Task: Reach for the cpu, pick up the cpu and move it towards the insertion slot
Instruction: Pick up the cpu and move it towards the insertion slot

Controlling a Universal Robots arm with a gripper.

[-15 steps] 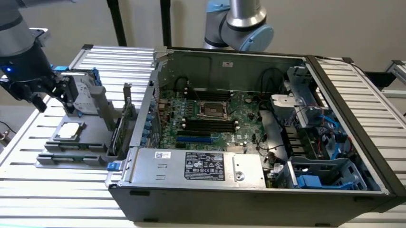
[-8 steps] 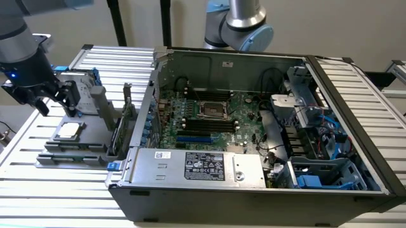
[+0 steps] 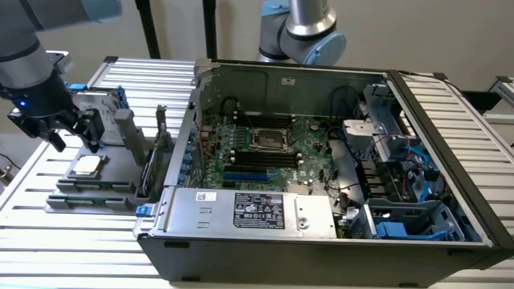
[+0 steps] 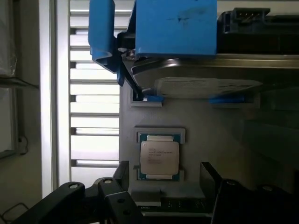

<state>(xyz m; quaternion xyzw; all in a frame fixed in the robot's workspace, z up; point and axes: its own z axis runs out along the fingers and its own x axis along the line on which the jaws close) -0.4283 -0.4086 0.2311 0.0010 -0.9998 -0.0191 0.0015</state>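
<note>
Nearest in the ext. view is the open PC case (image 3: 321,253), w/ a power supply (image 3: 249,211) along its front edge. At the exterior view's left of the case, on the slatted table (image 3: 48,253), sits a grey holder (image 3: 88,195). The cpu (image 3: 86,165) lies flat in a recess of this holder, metal top up. Just behind it the hard drive (image 3: 103,107) w/ blue rails stands upright. A dark card (image 3: 158,141) stands on edge btw the holder and the case. Farther, inside the case, the insertion slot (image 3: 269,139) is on the motherboard, w/ shiny frame and dark centre, well apart from the cpu. The card and the case side wall (image 3: 189,138) stand between the two. At the very back there is a second arm (image 3: 304,30), behind the case.

The working arm (image 3: 24,48) enters at the upper corner on the exterior view's left, wrist pointing down. The gripper (image 3: 74,141) hangs above the cpu and is apart from it. Its two fingers (image 3: 56,139) are spread, w/ nothing btw them.

The wrist view adds the close look. Seen past the gripper (image 4: 164,179), the cpu (image 4: 160,157) sits in line w/ the gap btw the spread fingers (image 4: 122,175), framed by the holder (image 4: 219,140). There is print on its lid, too small to read. Beyond it are the hard drive (image 4: 205,86) and a blue rail (image 4: 175,28). The ext. view adds how far the slot is from the cpu
</note>
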